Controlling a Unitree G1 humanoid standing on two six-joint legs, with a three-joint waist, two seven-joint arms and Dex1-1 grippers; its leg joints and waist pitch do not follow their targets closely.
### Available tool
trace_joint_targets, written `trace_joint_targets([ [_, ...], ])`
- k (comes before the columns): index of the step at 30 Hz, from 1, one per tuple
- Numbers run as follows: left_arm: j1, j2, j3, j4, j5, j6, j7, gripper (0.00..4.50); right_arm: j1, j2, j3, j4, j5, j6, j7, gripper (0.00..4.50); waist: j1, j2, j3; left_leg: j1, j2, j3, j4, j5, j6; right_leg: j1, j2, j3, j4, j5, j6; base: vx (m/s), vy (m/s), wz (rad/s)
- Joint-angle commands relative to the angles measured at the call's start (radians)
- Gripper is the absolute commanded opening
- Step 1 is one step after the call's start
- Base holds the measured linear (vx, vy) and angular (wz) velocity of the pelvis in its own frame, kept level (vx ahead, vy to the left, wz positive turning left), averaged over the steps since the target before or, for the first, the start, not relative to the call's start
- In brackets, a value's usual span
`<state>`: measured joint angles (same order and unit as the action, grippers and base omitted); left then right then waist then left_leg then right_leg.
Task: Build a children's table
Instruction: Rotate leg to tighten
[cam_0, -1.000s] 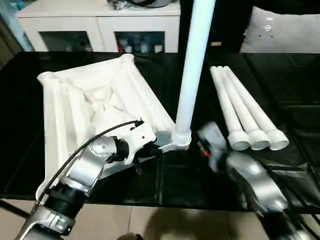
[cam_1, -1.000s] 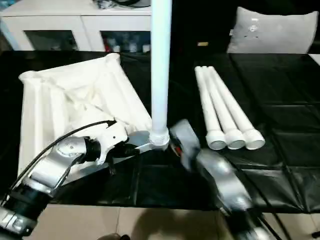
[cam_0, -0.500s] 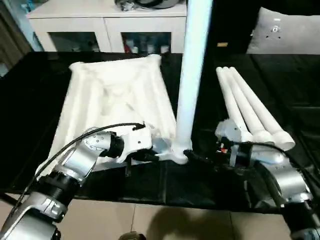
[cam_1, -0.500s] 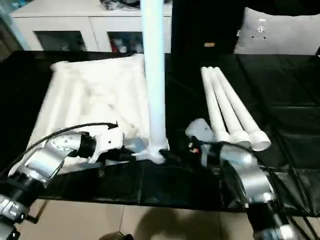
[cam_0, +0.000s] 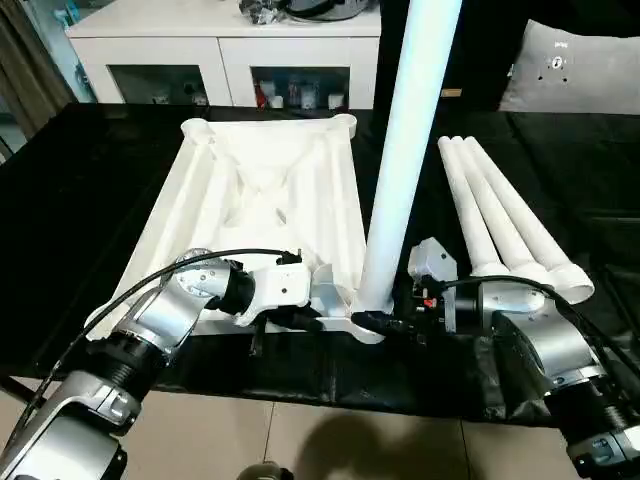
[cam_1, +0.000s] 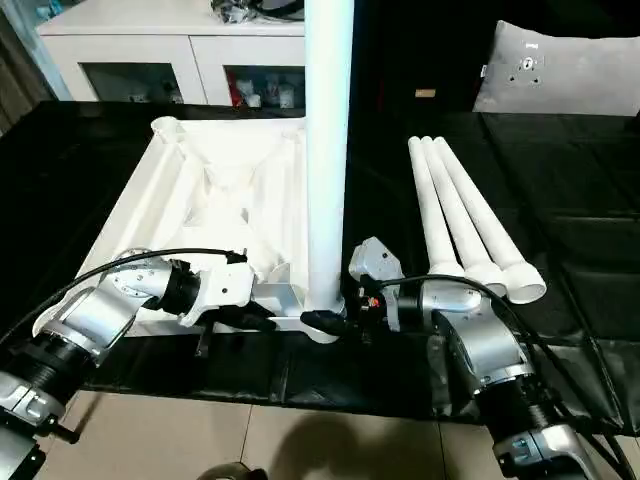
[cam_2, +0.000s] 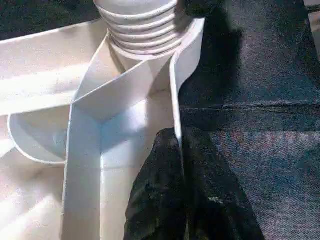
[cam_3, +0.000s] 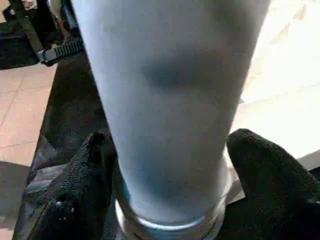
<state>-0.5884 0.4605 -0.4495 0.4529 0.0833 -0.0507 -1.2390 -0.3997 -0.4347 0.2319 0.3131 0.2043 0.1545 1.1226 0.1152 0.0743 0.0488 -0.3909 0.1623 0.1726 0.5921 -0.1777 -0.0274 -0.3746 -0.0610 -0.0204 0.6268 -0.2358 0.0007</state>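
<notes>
The tabletop (cam_0: 265, 215) lies upside down on the black-covered table (cam_0: 60, 200), ribs up, its near edge close to the table's front edge, which leaves the corner sockets open for the legs. One leg (cam_0: 405, 160) already stands upright in the near right corner socket (cam_2: 145, 25), ribbed end down. The left gripper (cam_2: 182, 165) has its two black fingers pressed together on the thin wall of the tabletop just beside that socket, most likely to keep the light plastic from sliding or tipping while the leg is worked in. The right gripper (cam_3: 170, 175) has its fingers (cam_3: 80, 175) spread around the base of the leg, one on each side and close against it, as if to steady or turn it home. The three spare legs (cam_0: 500, 225) lie side by side toward the table's right side, flared ends toward the front edge, handy for the right arm.
</notes>
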Motion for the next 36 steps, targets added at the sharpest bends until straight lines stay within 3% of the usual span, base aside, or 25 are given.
trace_joint_targets([
  [1,-0.001,-0.003,-0.043,0.009,0.035,-0.02,-0.036,0.0,-0.015,-0.002,0.006,0.005,0.011,0.014,0.013,3.44,-0.003,-0.003,-0.07,0.023,0.067,-0.022,-0.059,-0.144,0.051,0.033,-0.08,0.031,-0.06,0.072,-0.276,0.0,0.0,0.0],
  [4,-0.003,-0.002,-0.044,0.016,0.033,-0.025,-0.036,0.0,-0.015,0.0,0.009,0.015,0.007,0.016,0.023,3.25,-0.003,-0.005,-0.068,0.022,0.066,-0.022,-0.059,-0.149,0.057,0.034,-0.081,0.03,-0.061,0.061,-0.275,0.0,0.0,0.0],
  [5,-0.005,-0.003,-0.043,0.021,0.031,-0.025,-0.036,0.0,-0.013,0.001,0.011,0.019,0.004,0.019,0.026,3.0,-0.002,-0.005,-0.068,0.022,0.067,-0.022,-0.059,-0.152,0.054,0.033,-0.082,0.03,-0.062,0.048,-0.274,0.0,0.0,0.0],
  [10,0.003,-0.001,-0.035,0.019,0.022,-0.017,-0.039,0.0,-0.001,0.014,0.012,0.017,0.01,0.045,0.023,2.77,-0.003,-0.003,-0.069,0.023,0.067,-0.023,-0.06,-0.153,0.05,0.033,-0.08,0.03,-0.062,0.051,-0.275,0.0,0.0,0.0],
  [14,0.033,-0.027,0.012,-0.039,-0.038,0.085,-0.01,0.0,0.036,0.069,-0.001,-0.007,0.024,0.123,-0.065,2.74,-0.005,-0.003,-0.066,0.023,0.069,-0.023,-0.065,-0.165,0.041,0.031,-0.081,0.031,-0.061,0.027,-0.278,0.0,0.0,0.0],
  [16,0.04,-0.037,0.025,-0.057,-0.05,0.112,0.009,0.0,0.041,0.087,0.0,-0.005,0.012,0.128,-0.102,2.74,-0.008,-0.003,-0.061,0.023,0.067,-0.023,-0.069,-0.197,0.033,0.028,-0.082,0.031,-0.069,-0.031,-0.273,0.0,0.0,0.0],
  [20,0.067,-0.086,0.067,-0.131,-0.052,0.233,0.136,0.0,0.04,0.195,-0.025,0.025,-0.008,0.159,-0.28,2.73,-0.032,-0.001,-0.051,0.028,0.063,-0.03,-0.084,-0.318,-0.027,0.024,-0.086,0.037,-0.086,-0.259,-0.232,0.0,0.0,0.0],
  [21,0.078,-0.115,0.081,-0.166,-0.049,0.29,0.192,0.0,0.032,0.239,-0.044,0.041,-0.008,0.177,-0.348,2.72,-0.039,0.001,-0.05,0.025,0.065,-0.033,-0.089,-0.323,-0.039,0.025,-0.086,0.037,-0.086,-0.275,-0.22,0.0,0.0,0.0],
  [23,0.107,-0.212,0.109,-0.248,-0.06,0.41,0.314,0.0,0.01,0.329,-0.09,0.083,0.003,0.199,-0.48,2.72,-0.055,-0.008,-0.049,0.027,0.064,-0.033,-0.089,-0.339,-0.047,0.019,-0.085,0.037,-0.092,-0.3,-0.217,0.0,0.0,0.0],
  [24,0.107,-0.212,0.109,-0.248,-0.06,0.41,0.314,0.0,0.01,0.329,-0.09,0.083,0.003,0.199,-0.48,2.72,-0.058,-0.006,-0.051,0.027,0.062,-0.033,-0.087,-0.333,-0.047,0.021,-0.086,0.037,-0.091,-0.303,-0.215,0.0,0.0,0.0],
  [26,0.127,-0.301,0.1,-0.301,-0.035,0.471,0.404,0.0,-0.011,0.384,-0.105,0.117,-0.019,0.22,-0.584,2.72,-0.07,-0.005,-0.052,0.02,0.062,-0.031,-0.087,-0.291,-0.032,0.021,-0.08,0.037,-0.092,-0.246,-0.211,0.0,0.0,0.0],
  [28,0.125,-0.341,0.088,-0.306,-0.016,0.471,0.449,0.0,-0.025,0.406,-0.117,0.149,-0.032,0.214,-0.641,2.72,-0.074,-0.011,-0.055,0.017,0.058,-0.029,-0.081,-0.272,-0.015,0.024,-0.08,0.038,-0.094,-0.208,-0.213,0.0,0.0,0.0],
  [33,0.1,-0.359,0.075,-0.283,0.017,0.448,0.495,0.0,-0.042,0.413,-0.119,0.195,-0.084,0.162,-0.692,2.72,-0.068,-0.011,-0.059,0.014,0.056,-0.026,-0.075,-0.224,0.01,0.024,-0.078,0.037,-0.093,-0.144,-0.209,0.0,0.0,0.0],
  [34,0.097,-0.355,0.078,-0.279,0.023,0.45,0.499,0.0,-0.041,0.414,-0.12,0.193,-0.086,0.159,-0.689,3.28,-0.066,-0.01,-0.058,0.014,0.057,-0.026,-0.076,-0.225,0.012,0.025,-0.078,0.036,-0.093,-0.137,-0.208,0.0,0.0,0.0],
  [36,0.09,-0.332,0.087,-0.273,0.046,0.459,0.514,0.0,-0.035,0.411,-0.121,0.177,-0.103,0.136,-0.69,3.47,-0.065,-0.008,-0.059,0.018,0.06,-0.026,-0.078,-0.231,0.01,0.022,-0.076,0.036,-0.091,-0.127,-0.211,0.0,0.0,0.0],
])
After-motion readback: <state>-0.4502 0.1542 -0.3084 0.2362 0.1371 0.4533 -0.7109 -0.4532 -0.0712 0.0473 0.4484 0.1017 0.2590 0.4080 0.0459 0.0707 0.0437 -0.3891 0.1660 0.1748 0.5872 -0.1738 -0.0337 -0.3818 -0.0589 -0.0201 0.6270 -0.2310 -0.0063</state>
